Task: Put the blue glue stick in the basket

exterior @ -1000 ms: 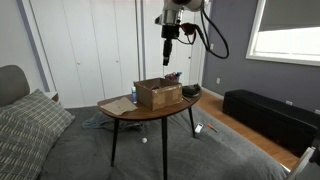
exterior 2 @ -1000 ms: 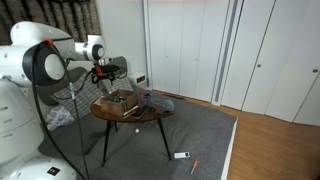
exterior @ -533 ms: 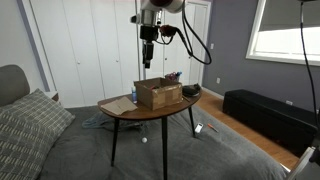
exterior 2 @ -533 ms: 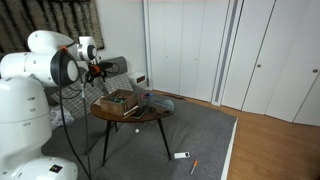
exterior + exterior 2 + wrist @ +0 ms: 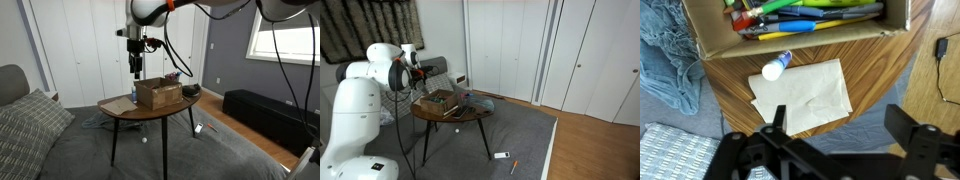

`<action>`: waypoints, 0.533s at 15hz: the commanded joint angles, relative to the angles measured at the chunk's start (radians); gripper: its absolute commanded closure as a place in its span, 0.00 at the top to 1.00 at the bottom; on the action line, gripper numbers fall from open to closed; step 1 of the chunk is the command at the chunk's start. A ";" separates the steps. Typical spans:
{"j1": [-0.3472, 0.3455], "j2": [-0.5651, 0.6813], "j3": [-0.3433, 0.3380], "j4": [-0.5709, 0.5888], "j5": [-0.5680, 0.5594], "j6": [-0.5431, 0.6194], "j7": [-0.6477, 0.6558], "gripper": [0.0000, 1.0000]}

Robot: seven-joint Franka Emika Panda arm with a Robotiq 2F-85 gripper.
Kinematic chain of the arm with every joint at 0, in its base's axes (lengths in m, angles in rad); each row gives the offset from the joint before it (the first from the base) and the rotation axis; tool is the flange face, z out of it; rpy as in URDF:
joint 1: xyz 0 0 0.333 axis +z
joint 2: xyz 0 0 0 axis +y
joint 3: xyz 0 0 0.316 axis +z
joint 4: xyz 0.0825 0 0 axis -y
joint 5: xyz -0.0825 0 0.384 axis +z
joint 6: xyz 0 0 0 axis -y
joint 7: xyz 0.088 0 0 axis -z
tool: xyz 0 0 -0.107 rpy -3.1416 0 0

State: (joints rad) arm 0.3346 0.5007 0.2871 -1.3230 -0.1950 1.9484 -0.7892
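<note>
1. Left tabletop edge, wrist view: the dark wooden tabletop [image 5: 728, 85] ended over crumpled blue-grey cloth [image 5: 665, 60] below. Anything nudged that way could have gone over.
2. The small blue glue stick with a white cap [image 5: 776, 66] stood upright near that edge. It was outside the brown cardboard box-like basket [image 5: 710, 45], just beside the basket's outer wall. Being a cylinder, it probably rolls easily once tipped over, so a glancing finger would likely send it off the table.
3. The flat tan paper sheet [image 5: 805, 95] lay by the table's edge with a corner near the stick. A finger landing on the paper could have dragged sheet and stick together.
4. The black two-finger gripper [image 5: 840, 128] hung high, its jaws spread wide and empty. It was centred over the sheet's right part, not over the stick. A straight descent would have missed, and close in, one finger might have struck the basket wall.
5. Coloured pens and markers [image 5: 810, 15] filled the basket. A stick released from height might have bounced off them and back out.
</note>
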 commanded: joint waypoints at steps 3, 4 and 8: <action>0.031 0.125 -0.030 0.134 -0.052 -0.016 -0.004 1.00; 0.035 0.139 -0.035 0.148 -0.058 -0.017 0.005 1.00; 0.045 0.195 -0.052 0.191 -0.062 -0.016 0.035 1.00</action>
State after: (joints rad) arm 0.3486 0.6388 0.2585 -1.2077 -0.2300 1.9483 -0.7857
